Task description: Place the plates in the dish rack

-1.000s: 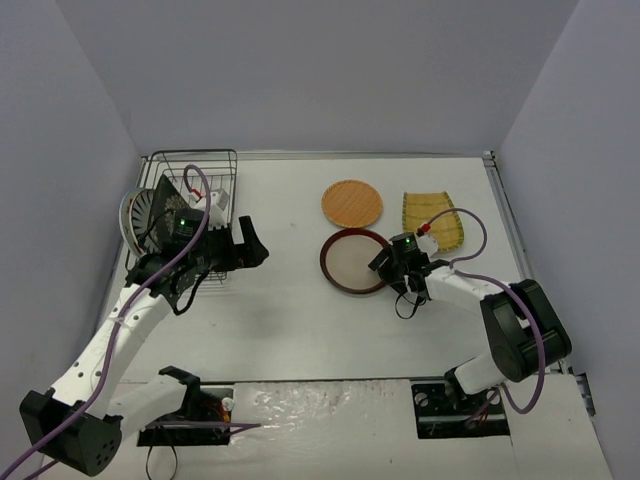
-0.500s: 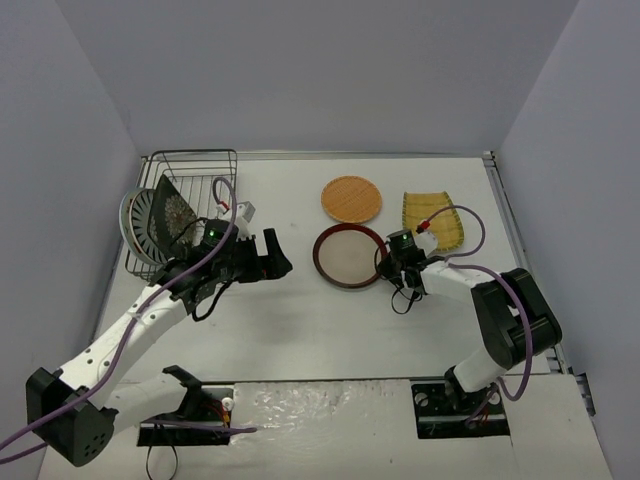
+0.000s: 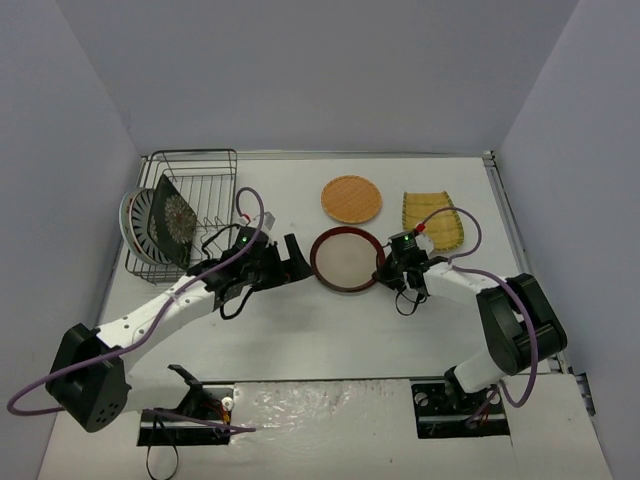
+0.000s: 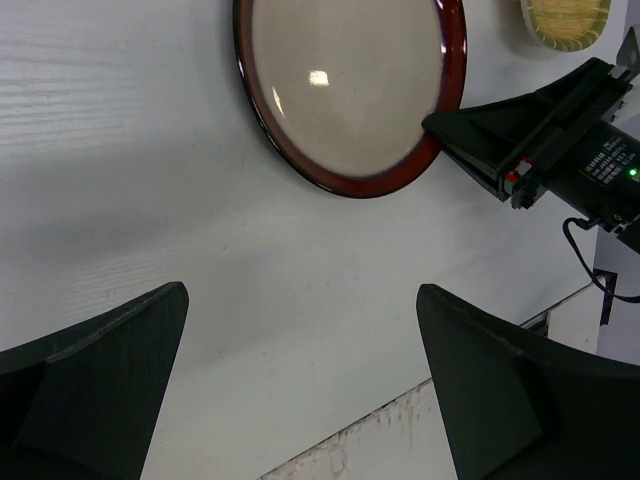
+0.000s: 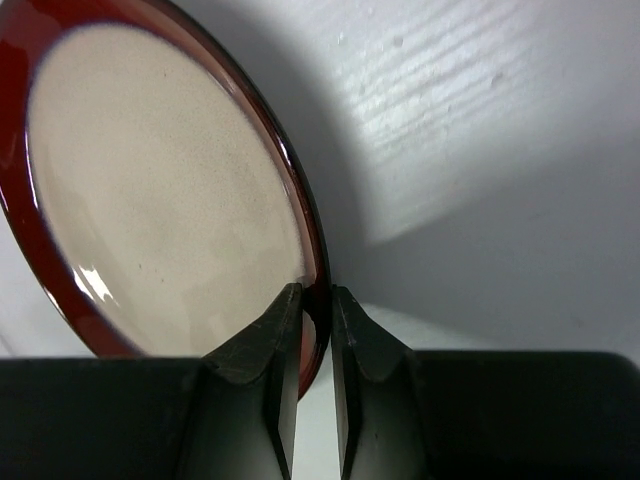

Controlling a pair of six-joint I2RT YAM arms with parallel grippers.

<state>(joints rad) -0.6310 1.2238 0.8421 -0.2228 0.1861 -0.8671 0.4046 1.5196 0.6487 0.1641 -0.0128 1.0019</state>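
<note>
The dark-red-rimmed cream plate (image 3: 347, 260) is at the table's middle. My right gripper (image 3: 386, 268) is shut on its right rim; the wrist view shows the rim (image 5: 316, 270) pinched between both fingers and that edge raised a little. My left gripper (image 3: 297, 257) is open and empty, just left of this plate (image 4: 350, 90). The black wire dish rack (image 3: 200, 165) at the far left holds the dark patterned square plate (image 3: 175, 222) and the black-striped white plate (image 3: 138, 222) on edge. The orange plate (image 3: 352, 200) and the yellow-green oblong plate (image 3: 432, 220) lie flat behind. I cannot make out the watermelon plate.
Grey walls close in the table on the left, back and right. The right gripper's black body (image 4: 500, 140) shows in the left wrist view beside the plate. The table's front edge (image 4: 400, 410) lies well in front of the left gripper (image 4: 302, 295).
My left arm has swung right from the rack to the red-rimmed plate, gripper open. My right gripper has closed on the plate's rim, and the plate has shifted slightly left.
</note>
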